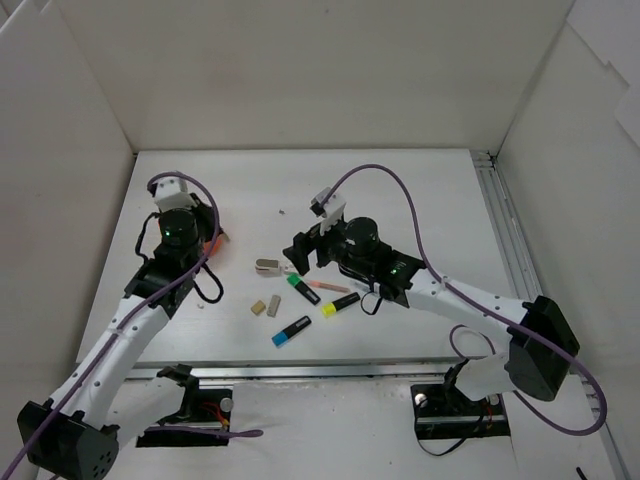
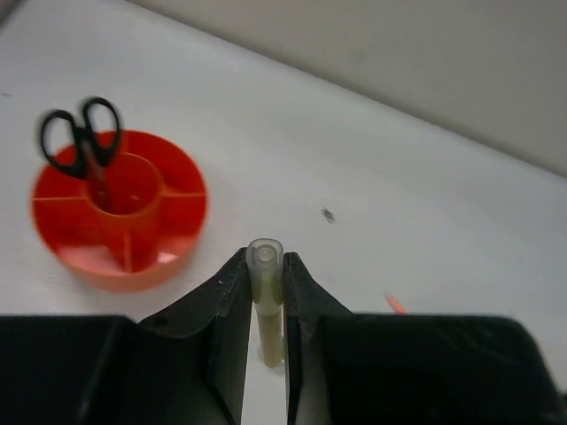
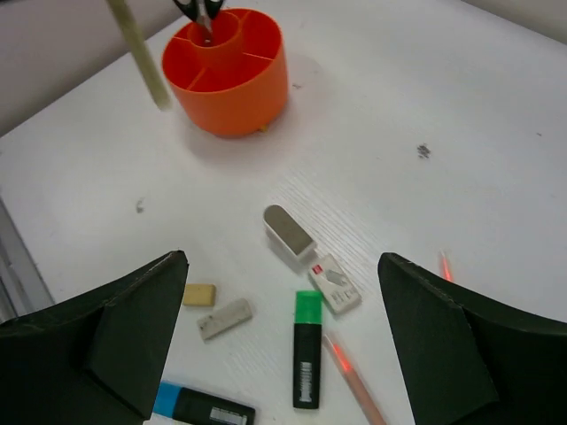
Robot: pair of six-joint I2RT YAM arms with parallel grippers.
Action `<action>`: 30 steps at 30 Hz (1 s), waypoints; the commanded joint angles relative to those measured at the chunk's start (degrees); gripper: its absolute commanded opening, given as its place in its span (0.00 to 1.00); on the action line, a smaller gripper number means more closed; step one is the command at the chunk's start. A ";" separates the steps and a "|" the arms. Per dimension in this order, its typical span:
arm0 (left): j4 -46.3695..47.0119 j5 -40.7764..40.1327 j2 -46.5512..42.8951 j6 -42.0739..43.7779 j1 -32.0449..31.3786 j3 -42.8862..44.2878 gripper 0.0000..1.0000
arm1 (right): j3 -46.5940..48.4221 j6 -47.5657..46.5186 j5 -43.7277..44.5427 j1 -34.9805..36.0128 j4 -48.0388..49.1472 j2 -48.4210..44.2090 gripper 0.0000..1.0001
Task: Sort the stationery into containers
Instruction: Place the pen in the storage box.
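My left gripper [image 2: 265,263] is shut on a pale yellow-green pen [image 2: 265,301] and holds it above the table, right of the round orange-red holder [image 2: 97,261]. Black-handled scissors [image 2: 80,142] stand in the holder's centre cup. My right gripper [image 3: 282,258] is wide open and empty above a green highlighter [image 3: 307,350], a grey-white piece [image 3: 291,233], a white sleeved eraser [image 3: 335,283], a beige eraser [image 3: 199,295] and a grey eraser [image 3: 224,319]. The holder [image 3: 239,102] and the held pen [image 3: 140,53] show at the top of the right wrist view.
A blue highlighter [image 3: 204,409] and a pink pen [image 3: 354,381] lie near the front. A yellow highlighter [image 1: 340,304] lies under my right arm. In the top view my left arm hides most of the holder [image 1: 216,243]. White walls enclose the table.
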 commanded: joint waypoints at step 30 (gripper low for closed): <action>22.53 -14.91 23.26 2.54 20.27 -0.29 0.00 | -10.77 -2.46 14.03 -12.96 -6.88 -13.89 0.88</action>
